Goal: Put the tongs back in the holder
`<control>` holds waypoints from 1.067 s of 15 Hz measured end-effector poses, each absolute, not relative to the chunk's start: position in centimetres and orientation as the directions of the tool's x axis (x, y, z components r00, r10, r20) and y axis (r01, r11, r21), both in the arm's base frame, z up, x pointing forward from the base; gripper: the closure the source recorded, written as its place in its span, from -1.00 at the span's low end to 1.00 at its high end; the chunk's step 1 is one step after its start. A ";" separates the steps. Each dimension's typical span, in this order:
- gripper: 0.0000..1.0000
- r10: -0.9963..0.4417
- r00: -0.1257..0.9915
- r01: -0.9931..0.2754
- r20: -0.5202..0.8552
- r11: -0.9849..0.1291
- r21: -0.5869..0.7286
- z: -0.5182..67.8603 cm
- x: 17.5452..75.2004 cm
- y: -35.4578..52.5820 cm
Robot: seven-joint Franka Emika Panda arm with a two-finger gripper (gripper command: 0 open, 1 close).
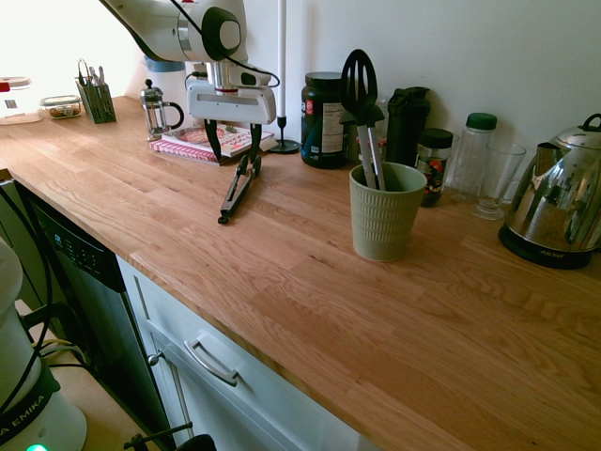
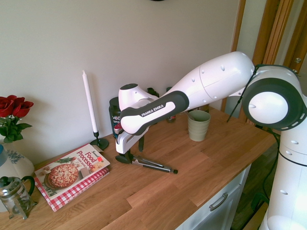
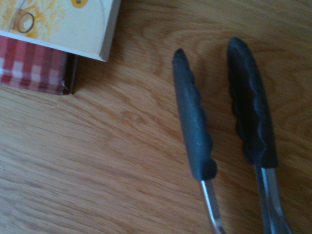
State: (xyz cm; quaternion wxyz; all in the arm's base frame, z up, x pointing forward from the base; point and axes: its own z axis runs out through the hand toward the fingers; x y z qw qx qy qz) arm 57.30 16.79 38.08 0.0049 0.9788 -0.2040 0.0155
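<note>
The tongs (image 1: 238,188) lie flat on the wooden counter, silver arms toward the front edge and black tips toward the wall. In the wrist view the two black tips (image 3: 195,124) rest apart on the wood. My gripper (image 1: 235,148) hangs open just above the tip end, one finger on each side and nothing held. From the other side, the gripper (image 2: 132,149) stands over the tongs (image 2: 151,165). The sage-green ribbed holder (image 1: 384,221) stands upright to the right, apart from the tongs, with a black slotted spatula (image 1: 360,89) in it. It shows as the holder (image 2: 198,125) behind the arm.
Two cookbooks (image 1: 202,143) lie right behind the gripper, with a French press (image 1: 158,111) and a white candle (image 1: 282,75) nearby. A dark jar (image 1: 324,120), bottles, a glass (image 1: 498,178) and a steel kettle (image 1: 559,197) line the wall. A dark cutlery caddy (image 1: 96,99) stands at the far left.
</note>
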 end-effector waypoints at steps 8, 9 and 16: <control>1.00 -0.358 0.934 -0.358 -0.001 -0.934 -0.004 35.5 59.4 18.0; 1.00 -0.358 0.934 -0.358 -0.006 -0.934 -0.002 35.1 59.5 18.1; 1.00 -0.367 0.930 -0.367 -0.011 -0.930 0.003 34.4 60.0 17.6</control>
